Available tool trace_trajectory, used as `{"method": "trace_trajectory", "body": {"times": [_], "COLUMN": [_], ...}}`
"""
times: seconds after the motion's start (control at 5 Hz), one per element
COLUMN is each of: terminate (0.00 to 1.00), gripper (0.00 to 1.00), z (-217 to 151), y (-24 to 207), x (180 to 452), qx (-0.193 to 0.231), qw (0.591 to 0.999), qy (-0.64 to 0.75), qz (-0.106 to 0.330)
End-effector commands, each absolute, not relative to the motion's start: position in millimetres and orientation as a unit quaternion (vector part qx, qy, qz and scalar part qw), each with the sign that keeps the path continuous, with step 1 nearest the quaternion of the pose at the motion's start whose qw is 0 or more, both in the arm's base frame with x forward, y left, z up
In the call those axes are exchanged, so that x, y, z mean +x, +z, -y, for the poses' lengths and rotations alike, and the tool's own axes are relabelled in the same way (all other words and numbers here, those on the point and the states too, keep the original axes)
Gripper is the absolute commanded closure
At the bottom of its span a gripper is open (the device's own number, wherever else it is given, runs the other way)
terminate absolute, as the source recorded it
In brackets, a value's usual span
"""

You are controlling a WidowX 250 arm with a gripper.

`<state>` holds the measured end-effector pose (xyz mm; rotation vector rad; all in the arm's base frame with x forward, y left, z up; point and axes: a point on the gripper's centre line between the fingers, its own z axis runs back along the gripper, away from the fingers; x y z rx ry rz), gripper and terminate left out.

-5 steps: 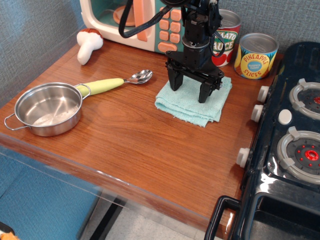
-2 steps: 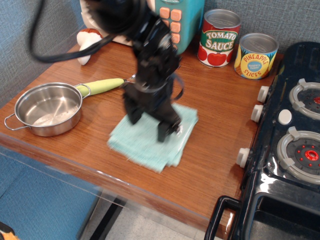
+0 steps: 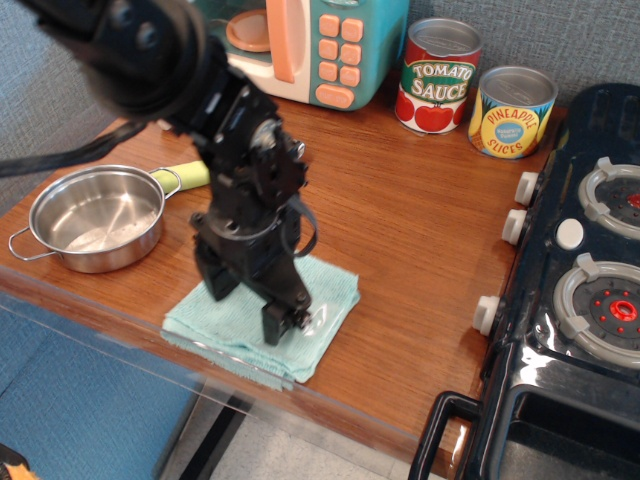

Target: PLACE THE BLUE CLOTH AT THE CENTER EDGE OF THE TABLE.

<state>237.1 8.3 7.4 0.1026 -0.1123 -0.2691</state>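
The blue cloth (image 3: pixel 325 297), a light aqua folded towel, lies flat on the reddish-brown table (image 3: pixel 410 230), with its front side reaching the rounded front edge near the middle of that edge. My black gripper (image 3: pixel 245 303) stands upright on the cloth. Its two fingers (image 3: pixel 274 322) are spread apart and press down on the cloth's top without pinching it. The arm hides the cloth's back part.
A steel pot (image 3: pixel 95 215) sits left of the cloth, with a yellow-green spoon handle (image 3: pixel 190 176) behind it. A toy microwave (image 3: pixel 310 45), a tomato sauce can (image 3: pixel 438 75) and a pineapple can (image 3: pixel 512 110) line the back. The black toy stove (image 3: pixel 580 290) fills the right.
The gripper has moved from the back of the table toward the front left edge, dragging the cloth with it under its spread fingers.
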Motion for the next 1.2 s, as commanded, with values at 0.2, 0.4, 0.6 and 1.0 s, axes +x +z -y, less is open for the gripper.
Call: {"method": "trace_trajectory", "body": {"times": [0.2, 0.4, 0.6, 1.0], "terminate": [0.00, 0.00, 0.00, 1.00], "gripper": [0.00, 0.00, 0.00, 0.00], "z": [4.0, 6.2, -2.1, -2.1], "y": [67.7, 95.9, 104.0, 104.0], "x": [302.8, 292.3, 280.1, 280.1], "qx": [-0.003, -0.011, -0.010, -0.010], "qw": [0.982, 0.979, 0.981, 0.981], "qy": [-0.124, -0.122, -0.123, -0.123], "qz": [0.144, 0.162, 0.152, 0.152]}}
